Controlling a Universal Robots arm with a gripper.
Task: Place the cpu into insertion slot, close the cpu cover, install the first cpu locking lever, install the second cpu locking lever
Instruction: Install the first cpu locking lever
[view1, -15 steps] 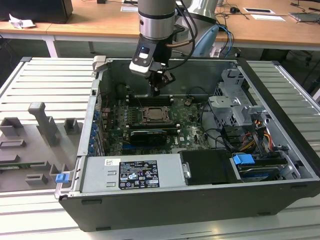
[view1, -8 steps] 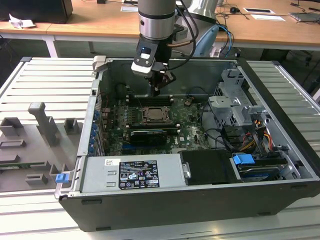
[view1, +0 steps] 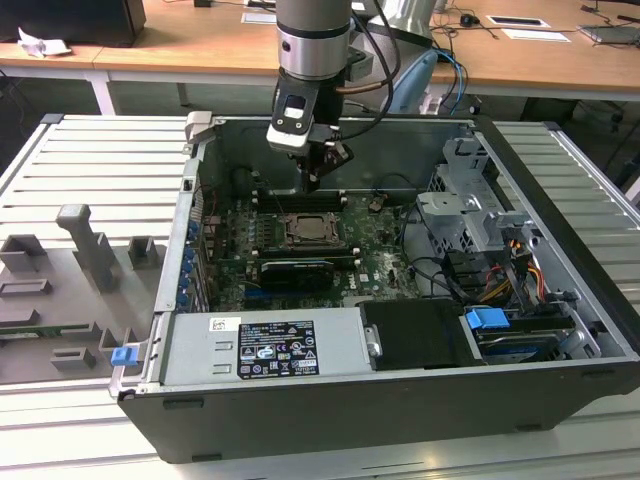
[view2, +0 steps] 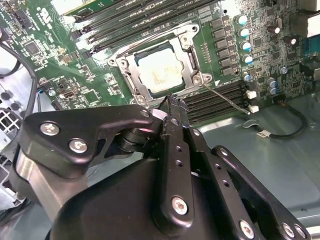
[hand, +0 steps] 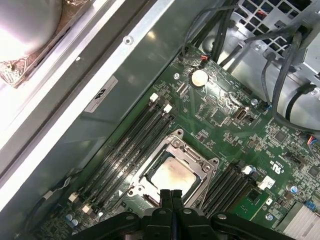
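The cpu (view2: 159, 70) lies flat in the insertion slot (view1: 314, 230) on the green motherboard, its silvery top showing in both wrist views (hand: 171, 175). The cpu cover (view2: 192, 59), a metal frame, lies down around the chip (hand: 192, 156). A thin wire locking lever (view2: 225, 97) sticks out from one socket corner across the memory slots. My gripper (view2: 170, 101) hangs just above the socket's edge, shut, with nothing between its fingers. The black fingertips (hand: 172, 196) press together. In the exterior view the gripper (view1: 313, 175) sits over the far side of the socket.
The open computer case (view1: 400, 400) surrounds the board, with long black memory slots (hand: 125, 150) on both sides of the socket. A drive cage and cable bundles (view1: 480, 230) fill the exterior view's right. A power supply (view1: 270, 345) lies along the near wall. Grey fixtures (view1: 90, 250) stand outside the case.
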